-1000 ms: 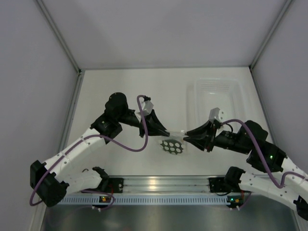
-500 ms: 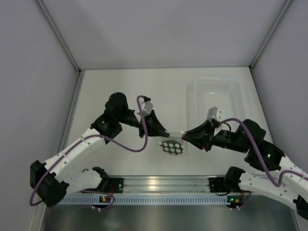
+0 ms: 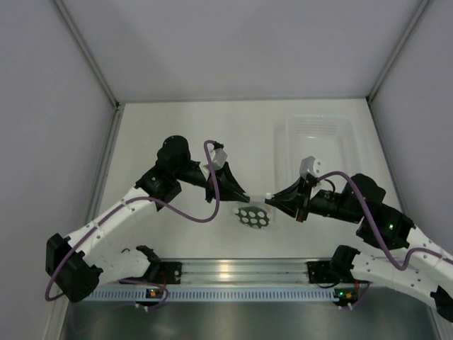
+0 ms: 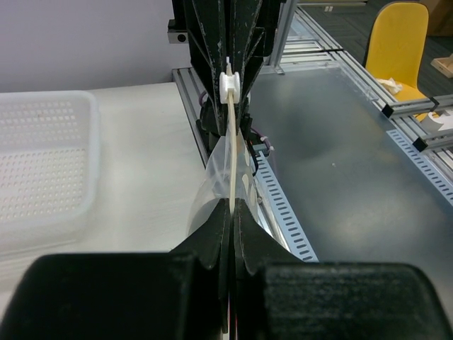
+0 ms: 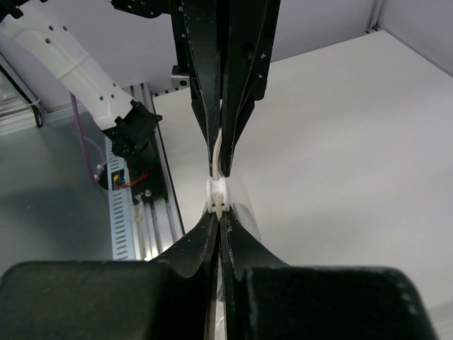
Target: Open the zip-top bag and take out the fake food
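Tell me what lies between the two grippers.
The zip-top bag, its zip strip and white slider, spans that gap, pinched by the left gripper and right gripper; clearest in the left wrist view.

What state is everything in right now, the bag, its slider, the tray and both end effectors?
zip-top bag: hanging by its top edge, held at both ends, zip looks closed.
left end effector: shut on the bag's top edge.
right end effector: shut on the bag at the slider.
slider: at the zip's right end.
tray: upright, untouched, apart from the bag.
fake food: cannot be made out.
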`<action>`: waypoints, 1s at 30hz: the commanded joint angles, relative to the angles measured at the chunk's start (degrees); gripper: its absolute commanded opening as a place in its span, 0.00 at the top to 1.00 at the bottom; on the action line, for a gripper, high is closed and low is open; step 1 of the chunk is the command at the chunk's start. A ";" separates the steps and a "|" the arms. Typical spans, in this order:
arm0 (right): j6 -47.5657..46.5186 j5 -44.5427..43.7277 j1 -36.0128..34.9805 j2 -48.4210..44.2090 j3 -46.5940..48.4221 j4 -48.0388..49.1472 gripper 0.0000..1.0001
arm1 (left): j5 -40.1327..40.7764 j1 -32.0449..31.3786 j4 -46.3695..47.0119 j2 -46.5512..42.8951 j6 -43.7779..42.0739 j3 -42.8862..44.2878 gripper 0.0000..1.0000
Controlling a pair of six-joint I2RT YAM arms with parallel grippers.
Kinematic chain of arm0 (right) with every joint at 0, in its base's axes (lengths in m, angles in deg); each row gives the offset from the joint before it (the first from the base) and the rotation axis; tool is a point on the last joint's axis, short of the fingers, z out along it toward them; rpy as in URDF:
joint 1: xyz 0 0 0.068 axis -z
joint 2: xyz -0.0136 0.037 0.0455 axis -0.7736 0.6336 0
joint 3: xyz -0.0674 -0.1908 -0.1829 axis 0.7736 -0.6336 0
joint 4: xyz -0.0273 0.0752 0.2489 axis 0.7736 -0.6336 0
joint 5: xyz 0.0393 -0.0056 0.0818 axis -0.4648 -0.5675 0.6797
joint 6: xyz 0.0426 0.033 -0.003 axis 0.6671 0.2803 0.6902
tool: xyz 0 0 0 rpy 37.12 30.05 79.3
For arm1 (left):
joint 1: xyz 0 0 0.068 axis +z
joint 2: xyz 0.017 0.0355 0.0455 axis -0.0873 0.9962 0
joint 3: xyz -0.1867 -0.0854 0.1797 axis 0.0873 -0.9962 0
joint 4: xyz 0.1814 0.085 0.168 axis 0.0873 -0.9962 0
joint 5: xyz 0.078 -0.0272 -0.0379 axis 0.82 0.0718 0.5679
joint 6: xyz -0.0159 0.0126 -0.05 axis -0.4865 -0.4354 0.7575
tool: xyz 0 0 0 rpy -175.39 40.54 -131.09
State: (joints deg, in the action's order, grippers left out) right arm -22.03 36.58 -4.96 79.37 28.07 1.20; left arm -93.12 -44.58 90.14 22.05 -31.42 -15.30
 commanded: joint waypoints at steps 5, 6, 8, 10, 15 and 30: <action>0.01 0.34 0.35 0.53 2.50 4.46 1.00 | -0.14 -0.15 0.99 -0.35 -0.43 1.10 1.00; 0.01 -0.01 0.35 0.44 2.50 4.29 1.00 | 0.47 -0.07 0.99 -0.44 -0.52 1.01 1.00; -0.16 -0.10 0.35 0.44 2.59 3.85 1.00 | 2.40 -0.15 0.90 -0.96 -0.43 0.83 1.00; -0.08 -1.32 0.27 0.44 2.68 3.32 1.00 | 6.68 -0.07 0.99 -1.84 -0.34 0.48 0.78; -0.87 -2.38 0.27 2.28 3.38 1.48 1.00 | 15.67 -0.15 0.99 -4.21 -0.87 1.18 0.02; -3.68 -3.00 0.27 8.17 7.33 -3.98 1.00 | 5.05 -1.65 0.99 4.92 1.24 11.20 0.51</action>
State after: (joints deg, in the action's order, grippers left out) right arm -24.58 34.05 -4.93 87.46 31.70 -3.13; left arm -84.36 -45.52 89.72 26.18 -30.22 -5.90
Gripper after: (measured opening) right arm 0.006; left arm 0.526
